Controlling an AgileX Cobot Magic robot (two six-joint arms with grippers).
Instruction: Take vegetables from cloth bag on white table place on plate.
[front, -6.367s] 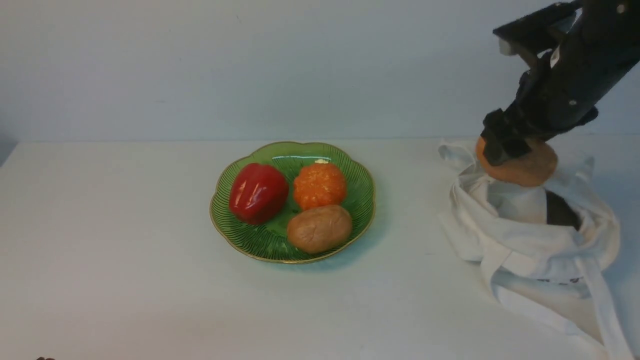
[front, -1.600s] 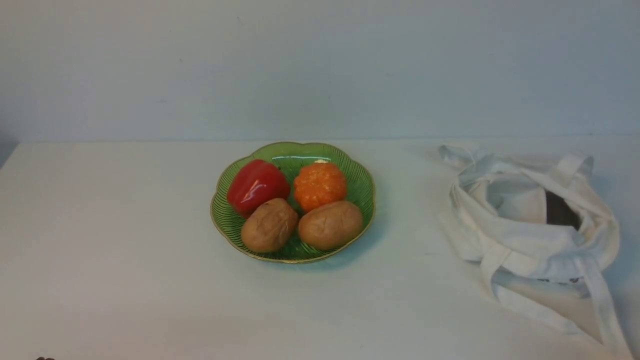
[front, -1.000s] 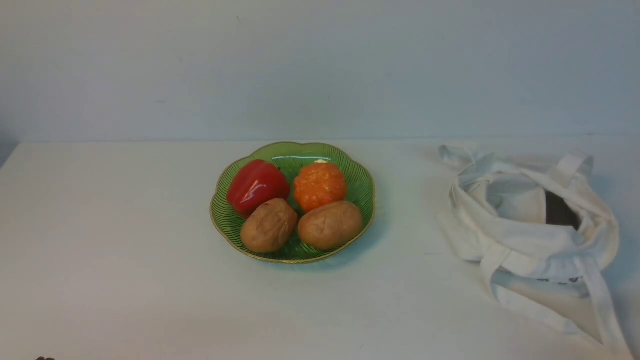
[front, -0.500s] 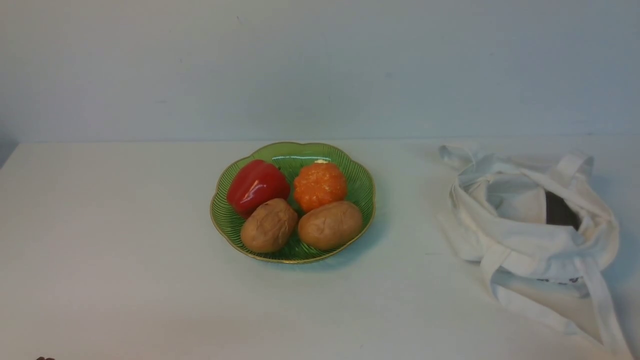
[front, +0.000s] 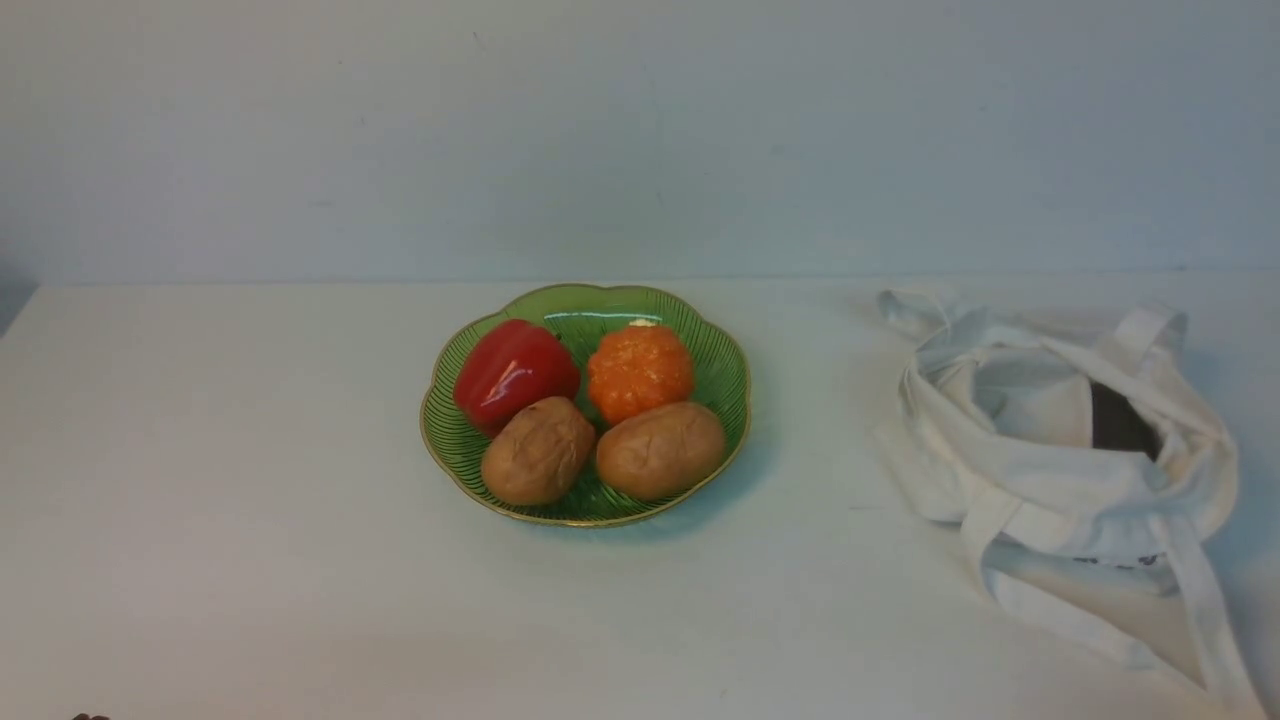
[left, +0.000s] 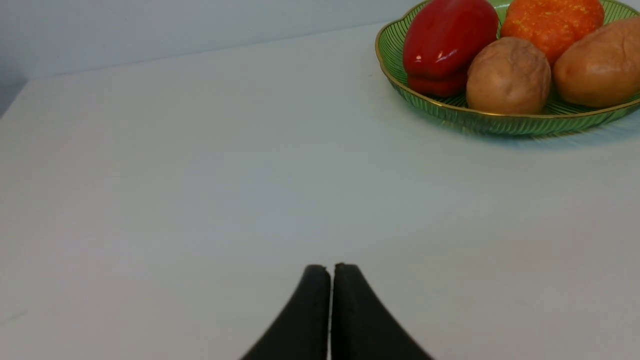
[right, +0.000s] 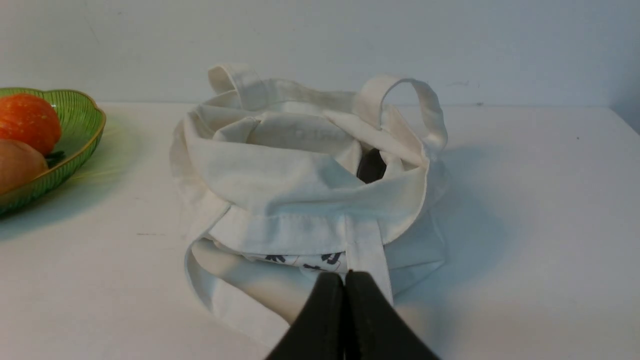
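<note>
Both pincers (left: 330, 267) (right: 344, 274) pressed together; bare table (front: 200, 450) left of plate (front: 735, 420)

Plate (front: 725, 352): green, fine dark ribbed lines, thin gold rim. Pepper (front: 515, 373): glossy red. Pumpkin (front: 640, 370): orange, speckled. Two potatoes (front: 538, 450) (front: 661, 449): tan-brown. Cloth bag (front: 1040, 470): white, small dark print. Table (front: 220, 480): plain white. Both grippers (left: 330, 272) (right: 344, 280): black.

Green ribbed plate (front: 728, 372) on the white surface (front: 230, 450) holds a red pepper (front: 515, 372), orange pumpkin (front: 640, 370) and two brown potatoes (front: 540, 451) crowded together. Slumped white bag (front: 1040, 470) lies well to its right.
</note>
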